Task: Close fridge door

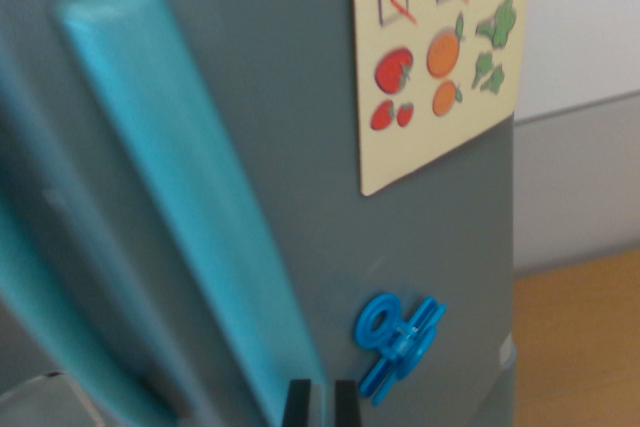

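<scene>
The fridge door (300, 197) fills most of the frame – a grey panel seen very close up, leaning a little in the picture. Its teal handle (190, 197) runs as a long bar from the upper left down toward the bottom centre, so its long axis lies diagonally across the frame. The fingers (321, 403) show only as two dark tips at the bottom edge, close together with a narrow gap between them, holding nothing; they sit just beside the lower end of the handle, and the door panel lies directly ahead and above them. Whether the tips touch the door cannot be told. My guess is that a push straight forward into the panel is what the closing calls for. A yellow food chart (435, 67) hangs at the upper right, and a blue magnet (398, 342) sits at lower centre. The fridge body and the hinge side are out of view – how far the door stands open is not visible. The picture is soft and blurred, and a second teal curve (40, 307) at the lower left is hard to make out
</scene>
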